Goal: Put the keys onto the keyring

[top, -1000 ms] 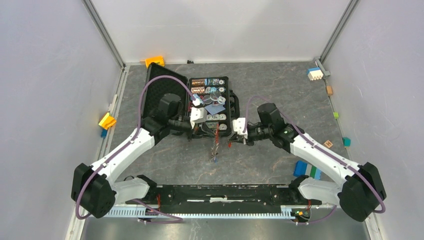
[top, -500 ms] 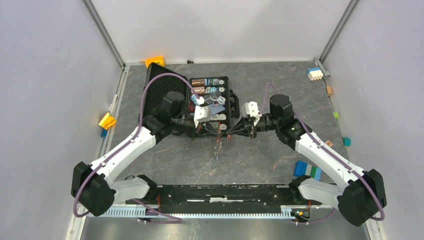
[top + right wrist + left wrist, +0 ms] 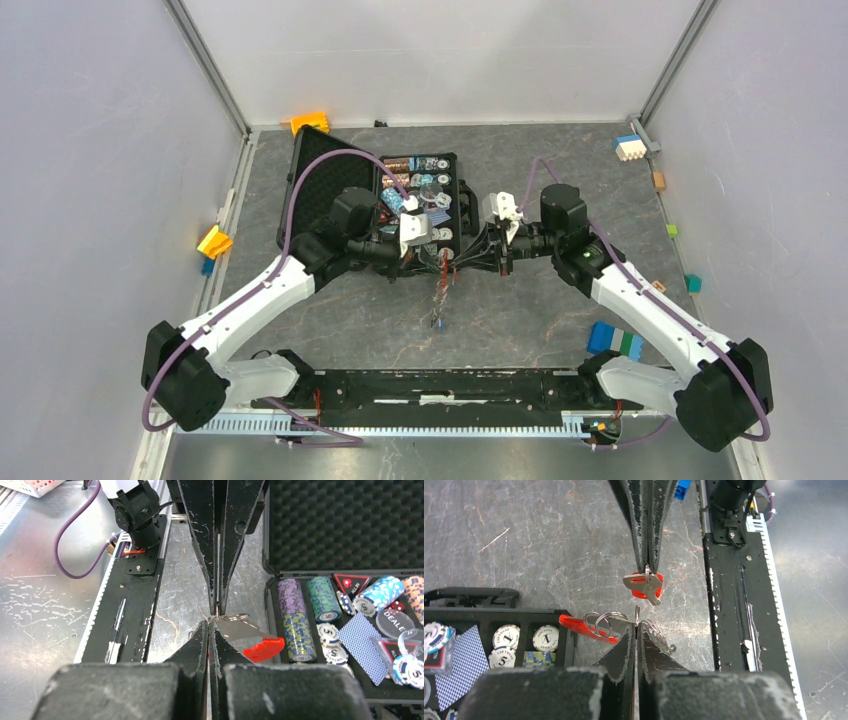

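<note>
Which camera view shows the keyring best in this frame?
Left wrist: the keyring shows clearly, its ring, chain and red tag, pinched in the left gripper. Right wrist shows a red-headed silver key but only a sliver of ring; top external, a small blurred strand.

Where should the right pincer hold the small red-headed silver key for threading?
Probably pinch the small red-headed silver key across its flat metal faces, coming from the right, opposite the thin silver keyring in the left pincer; flat faces seat squarely.
</note>
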You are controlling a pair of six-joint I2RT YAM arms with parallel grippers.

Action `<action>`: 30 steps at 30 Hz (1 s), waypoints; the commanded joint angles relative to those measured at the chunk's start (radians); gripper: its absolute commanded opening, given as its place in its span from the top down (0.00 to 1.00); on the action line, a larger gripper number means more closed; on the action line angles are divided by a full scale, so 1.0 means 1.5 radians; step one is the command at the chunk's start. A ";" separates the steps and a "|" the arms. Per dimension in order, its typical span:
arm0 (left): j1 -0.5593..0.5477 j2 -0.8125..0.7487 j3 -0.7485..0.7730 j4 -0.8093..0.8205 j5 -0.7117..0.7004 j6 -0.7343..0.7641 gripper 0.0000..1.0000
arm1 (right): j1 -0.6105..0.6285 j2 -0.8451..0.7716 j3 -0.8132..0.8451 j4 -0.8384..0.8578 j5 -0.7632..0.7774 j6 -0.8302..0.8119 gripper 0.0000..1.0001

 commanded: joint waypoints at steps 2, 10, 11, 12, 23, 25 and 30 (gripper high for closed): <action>-0.016 -0.011 0.040 0.029 -0.075 -0.082 0.98 | 0.000 0.007 0.024 -0.025 0.044 0.029 1.00; -0.050 0.000 0.061 0.016 -0.190 -0.153 0.98 | 0.000 0.025 0.033 -0.024 0.068 0.046 1.00; -0.055 0.004 0.068 0.008 -0.209 -0.156 0.98 | 0.000 0.028 0.038 -0.023 0.071 0.048 1.00; -0.060 0.007 0.074 0.000 -0.222 -0.163 0.98 | 0.000 0.031 0.043 -0.023 0.072 0.050 1.00; -0.084 0.035 0.109 -0.025 -0.310 -0.220 0.98 | 0.001 0.069 0.085 -0.038 0.074 0.056 1.00; -0.084 0.037 0.110 -0.025 -0.323 -0.220 0.98 | 0.000 0.071 0.091 -0.047 0.083 0.051 1.00; -0.086 0.037 0.111 -0.025 -0.360 -0.222 0.98 | -0.001 0.072 0.104 -0.071 0.118 0.042 1.00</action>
